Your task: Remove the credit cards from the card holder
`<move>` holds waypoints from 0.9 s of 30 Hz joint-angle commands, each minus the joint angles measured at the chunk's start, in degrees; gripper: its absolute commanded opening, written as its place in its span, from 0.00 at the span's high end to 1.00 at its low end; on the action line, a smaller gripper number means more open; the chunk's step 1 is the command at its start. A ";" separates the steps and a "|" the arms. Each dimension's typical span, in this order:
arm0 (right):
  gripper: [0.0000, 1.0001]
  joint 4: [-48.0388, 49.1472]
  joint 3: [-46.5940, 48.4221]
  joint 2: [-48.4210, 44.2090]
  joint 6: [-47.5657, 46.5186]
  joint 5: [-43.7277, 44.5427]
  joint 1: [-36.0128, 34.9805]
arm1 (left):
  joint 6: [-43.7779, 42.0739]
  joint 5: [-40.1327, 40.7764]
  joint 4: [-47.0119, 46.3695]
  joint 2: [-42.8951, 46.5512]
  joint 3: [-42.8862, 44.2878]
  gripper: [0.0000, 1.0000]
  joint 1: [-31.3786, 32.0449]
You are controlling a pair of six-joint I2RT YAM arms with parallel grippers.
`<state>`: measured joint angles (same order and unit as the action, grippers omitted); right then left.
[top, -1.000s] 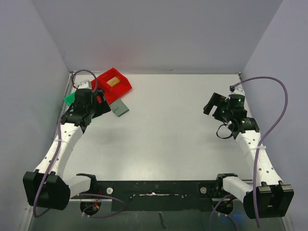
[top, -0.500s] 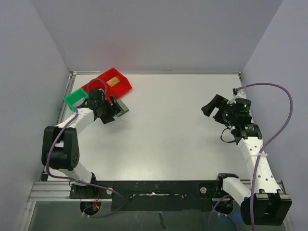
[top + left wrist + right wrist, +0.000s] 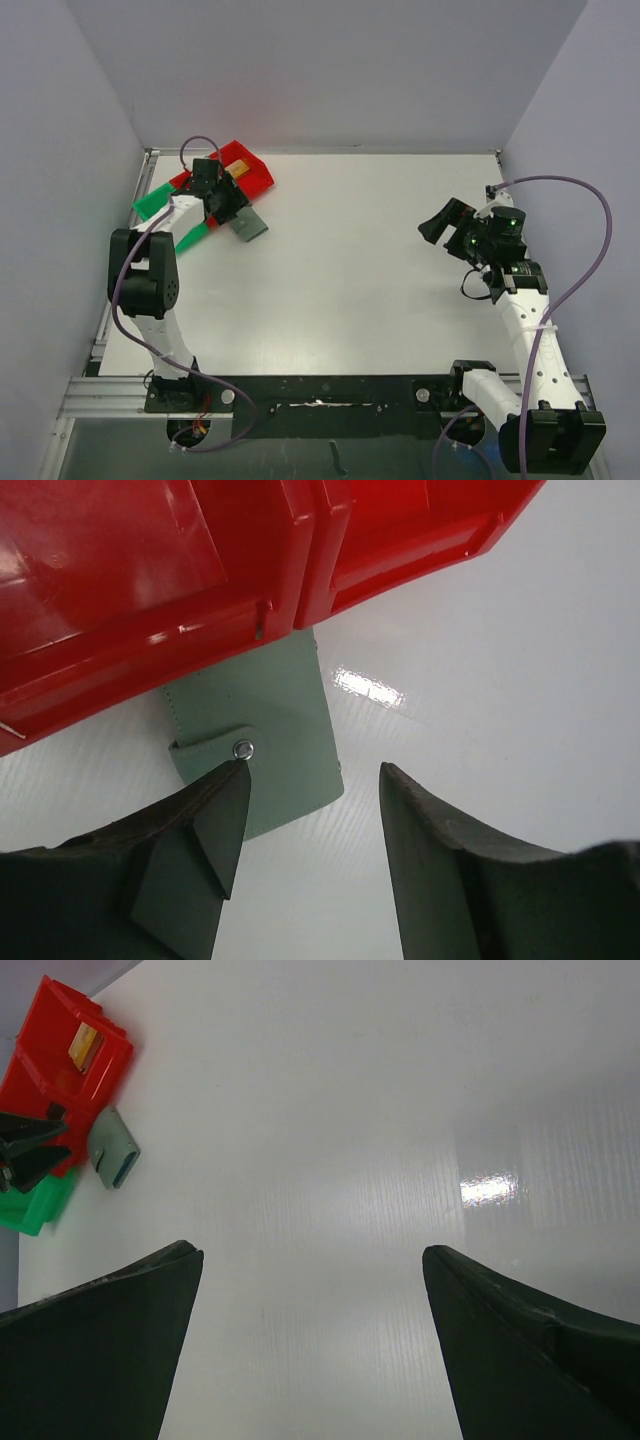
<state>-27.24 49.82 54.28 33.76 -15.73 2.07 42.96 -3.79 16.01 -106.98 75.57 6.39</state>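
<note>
My left gripper [image 3: 312,780] hangs, jaws apart and empty, over the card holder [image 3: 270,730], which lies flat at the red bin [image 3: 200,570] edge. My right gripper [image 3: 310,1260] gapes idle, well apart. This looks like the reaching step; next I'd pinch the holder.

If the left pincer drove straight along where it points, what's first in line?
Likely the flat grey-green card holder with a metal snap, just ahead of the open left pincer; the red plastic bin sits right behind. Depth is hard to judge.
</note>
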 commanded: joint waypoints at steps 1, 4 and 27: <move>0.02 0.31 1.05 -1.52 0.70 -0.61 0.48 | -2.35 2.53 1.25 -4.16 6.05 0.48 0.04; 0.02 0.09 0.70 -1.17 0.85 -0.64 0.55 | -3.79 4.29 3.12 -5.80 6.56 0.48 0.58; 0.03 -1.14 0.27 2.15 1.57 -0.88 0.55 | -14.15 12.40 9.28 -8.16 -0.06 0.66 10.51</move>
<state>-29.41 49.80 56.53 35.00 -15.75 2.28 31.00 10.79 20.73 -114.13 78.08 13.87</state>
